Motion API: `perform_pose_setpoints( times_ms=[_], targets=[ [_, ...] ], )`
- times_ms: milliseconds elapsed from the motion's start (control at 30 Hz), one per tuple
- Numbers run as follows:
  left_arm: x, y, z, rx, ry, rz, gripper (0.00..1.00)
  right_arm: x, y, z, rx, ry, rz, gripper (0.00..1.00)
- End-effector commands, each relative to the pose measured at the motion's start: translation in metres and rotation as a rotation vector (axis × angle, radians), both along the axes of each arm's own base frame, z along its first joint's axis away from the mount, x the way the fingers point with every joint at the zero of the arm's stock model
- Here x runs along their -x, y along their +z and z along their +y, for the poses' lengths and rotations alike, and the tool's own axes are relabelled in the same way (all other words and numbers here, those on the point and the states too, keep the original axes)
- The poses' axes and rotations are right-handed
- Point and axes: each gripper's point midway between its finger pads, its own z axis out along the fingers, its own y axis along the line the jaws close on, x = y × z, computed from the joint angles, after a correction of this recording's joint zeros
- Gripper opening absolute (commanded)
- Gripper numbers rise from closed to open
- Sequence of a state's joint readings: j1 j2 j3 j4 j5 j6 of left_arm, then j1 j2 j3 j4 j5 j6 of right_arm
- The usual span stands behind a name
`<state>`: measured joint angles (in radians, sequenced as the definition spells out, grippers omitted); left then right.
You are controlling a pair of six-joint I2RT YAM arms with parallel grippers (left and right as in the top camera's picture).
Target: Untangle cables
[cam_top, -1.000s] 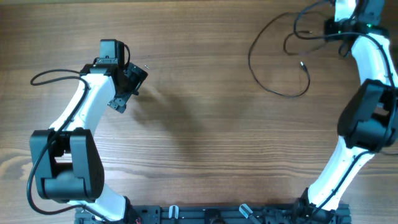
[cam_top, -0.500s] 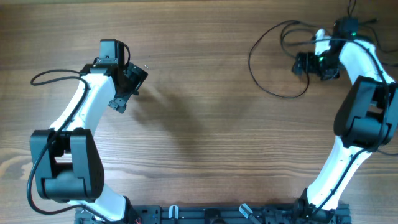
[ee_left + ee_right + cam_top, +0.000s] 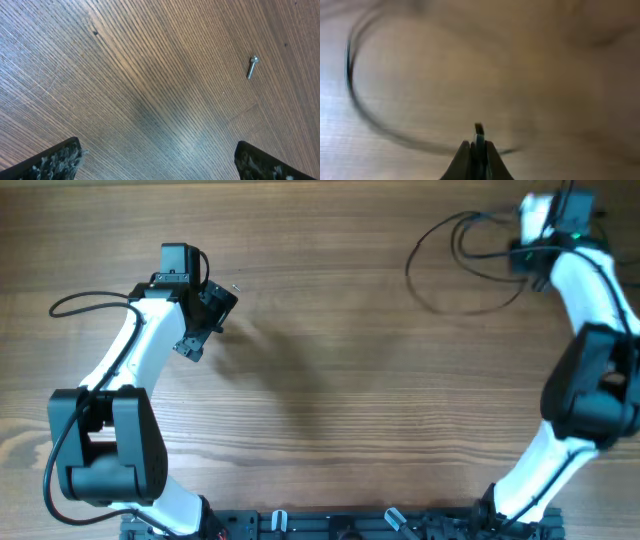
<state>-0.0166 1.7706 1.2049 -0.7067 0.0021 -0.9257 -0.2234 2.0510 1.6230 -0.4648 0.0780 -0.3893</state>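
Observation:
The cables lie as thin black loops at the table's far right. They are motion-blurred in both the overhead and right wrist views. My right gripper sits at the loops' right end. In the right wrist view it is shut on a cable's plug tip, which sticks out past the fingertips. A blurred arc of cable curves away to the left. My left gripper hangs far off at the left, open and empty, its fingertips wide apart over bare wood.
A small silver screw lies on the wood ahead of the left gripper. The arm bases and a black rail run along the table's near edge. The arms' own thick wires loop beside them.
My right gripper dropped to the cables with its jaws open, closed on a plug tip and moved back up-right, dragging the loops. The left arm has stayed still.

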Motion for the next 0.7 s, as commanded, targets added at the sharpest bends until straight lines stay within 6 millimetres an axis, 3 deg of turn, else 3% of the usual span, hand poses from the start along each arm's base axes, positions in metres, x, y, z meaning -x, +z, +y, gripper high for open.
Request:
perform_pose_setpoints(
  times_ms=[0,67,133,200,333,367,400,500,533,567,600,633,667],
  targets=[
    [0.001,0.001,0.0,0.001,0.003,-0.001,1.0,-0.007,0.152,-0.051,0.474,-0.031,-0.229,0.04],
    [0.001,0.001,0.0,0.001,0.003,-0.001,1.0,-0.016,0.178,-0.057,0.525,-0.067,-0.33,0.04],
    [0.001,0.001,0.0,0.002,0.003,-0.001,1.0,-0.035,0.169,-0.032,0.433,0.076,-0.386,0.04],
    [0.001,0.001,0.0,0.002,0.003,-0.001,1.0,-0.054,0.136,-0.003,0.289,0.216,-0.396,0.04],
    [0.001,0.001,0.0,0.002,0.003,-0.001,1.0,-0.071,0.035,-0.005,0.167,0.176,-0.271,0.04],
    [0.001,0.001,0.0,0.001,0.003,-0.001,1.0,-0.076,0.018,-0.006,0.153,0.167,-0.265,0.04],
    [0.001,0.001,0.0,0.001,0.003,-0.001,1.0,-0.082,0.004,-0.007,0.146,0.16,-0.271,0.04],
    [0.001,0.001,0.0,0.001,0.003,-0.001,1.0,-0.095,-0.004,-0.01,0.15,0.146,-0.331,0.04],
    [0.001,0.001,0.0,0.002,0.003,-0.001,1.0,-0.095,-0.005,-0.01,0.129,0.129,-0.334,0.27],
    [0.001,0.001,0.0,0.002,0.003,-0.001,1.0,-0.094,-0.006,-0.01,0.097,0.1,-0.337,0.84],
    [0.001,0.001,0.0,0.001,0.003,-0.001,1.0,-0.094,-0.005,-0.009,0.073,0.079,-0.342,1.0],
    [0.001,0.001,0.0,0.001,0.003,-0.001,1.0,-0.092,0.005,-0.007,0.028,0.044,-0.357,1.0],
    [0.001,0.001,0.0,0.001,0.003,-0.001,1.0,-0.088,0.033,0.0,-0.043,-0.001,-0.402,1.0]
  ],
)
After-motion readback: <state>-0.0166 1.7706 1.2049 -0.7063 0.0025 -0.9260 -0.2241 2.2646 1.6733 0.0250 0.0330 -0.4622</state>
